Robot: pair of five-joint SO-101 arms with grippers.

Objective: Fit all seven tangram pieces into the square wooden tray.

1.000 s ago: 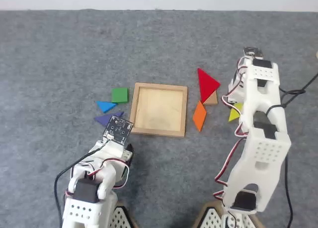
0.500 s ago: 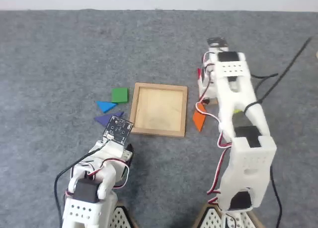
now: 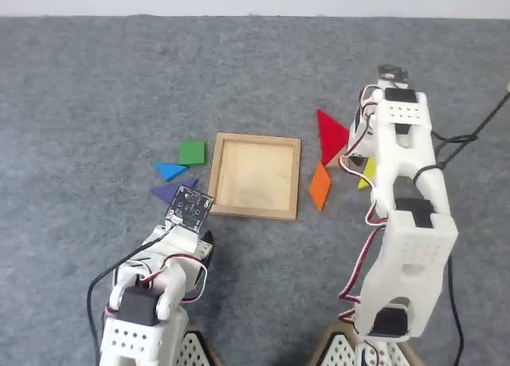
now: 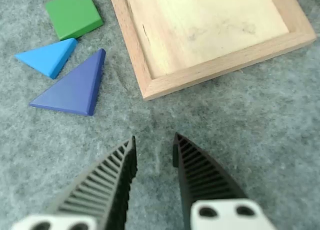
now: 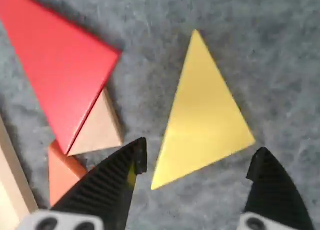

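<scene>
Wooden and square, the tray [image 3: 256, 138] is flanked on the grey mat [image 3: 103, 87] by a green square [image 3: 191, 152], light blue triangle [image 3: 169, 171] and dark blue triangle [image 3: 174, 190] at 1 side. At the other side are set a red triangle [image 3: 331, 135], tan triangle [image 5: 97, 127], orange piece [image 3: 319, 185] and yellow triangle [image 5: 202, 115]. The right gripper [image 5: 200, 150] is spread wide astride the yellow triangle, while the left gripper [image 4: 155, 139] is held near the tray, narrowly parted and grasping nothing.
</scene>
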